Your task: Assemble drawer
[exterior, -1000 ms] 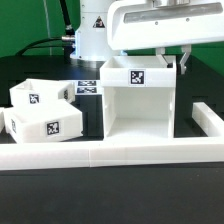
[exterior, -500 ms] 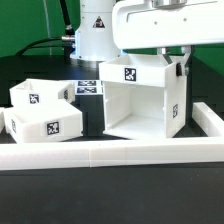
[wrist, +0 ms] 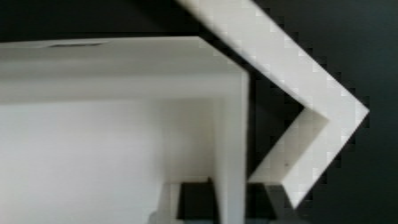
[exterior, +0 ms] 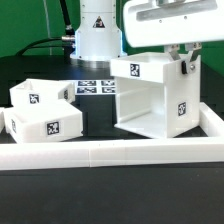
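**Desk:** What is the tool point(exterior: 184, 63) doing on your end?

**Me:** It is clamped on the housing point(exterior: 150, 95). In the wrist view I see the tool point(wrist: 231, 196) with a dark finger on each side of one thin upright wall of the housing point(wrist: 107, 120). The jaws are barely apart, just that wall between them. It is gripping the top edge of the side wall towards the exterior view's right.

**Desk:** Anything different from a second ago?

**Me:** Yes. The housing stood square and upright near the middle of the desk point(exterior: 100, 195). Now it has swung towards the exterior view's right and is still upright, with its open front turned partly towards the middle. I read that as a repositioning move, so the mouth ends up where a tray can be slid in. I can't tell whether its base is fully clear of the desk or one edge is dragging.

**Desk:** And the rest?

**Me:** The two trays point(exterior: 42, 110) sit together on the exterior view's left, well apart from the housing, and neither is inserted. The marker board point(exterior: 95, 86) lies behind, between the trays and the housing. The border rail point(exterior: 100, 152) runs along the front, with the housing's lower corner near its bend. I judge that to be the risk if the swing carries on.
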`<state>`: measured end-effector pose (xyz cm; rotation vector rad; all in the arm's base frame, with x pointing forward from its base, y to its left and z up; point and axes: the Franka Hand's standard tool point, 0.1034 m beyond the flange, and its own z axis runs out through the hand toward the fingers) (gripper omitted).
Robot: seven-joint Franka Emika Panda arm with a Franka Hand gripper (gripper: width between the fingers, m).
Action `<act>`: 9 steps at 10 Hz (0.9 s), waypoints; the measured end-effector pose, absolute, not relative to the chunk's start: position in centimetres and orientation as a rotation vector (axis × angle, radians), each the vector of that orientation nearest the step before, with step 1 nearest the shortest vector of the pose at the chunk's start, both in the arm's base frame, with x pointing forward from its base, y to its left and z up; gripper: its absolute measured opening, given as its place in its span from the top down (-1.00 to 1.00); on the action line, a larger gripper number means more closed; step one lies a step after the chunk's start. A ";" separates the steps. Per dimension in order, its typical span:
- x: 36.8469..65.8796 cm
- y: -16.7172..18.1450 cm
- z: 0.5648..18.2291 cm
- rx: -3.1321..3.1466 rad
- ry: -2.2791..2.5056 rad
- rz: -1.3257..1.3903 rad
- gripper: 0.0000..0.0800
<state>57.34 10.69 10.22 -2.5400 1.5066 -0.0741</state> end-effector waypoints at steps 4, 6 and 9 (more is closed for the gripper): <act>58.2 9.9 10.2 -2.224 1.884 0.019 0.90; 59.0 10.1 10.3 -2.058 2.035 0.053 0.90; 60.6 10.2 9.8 -2.009 2.079 0.093 0.90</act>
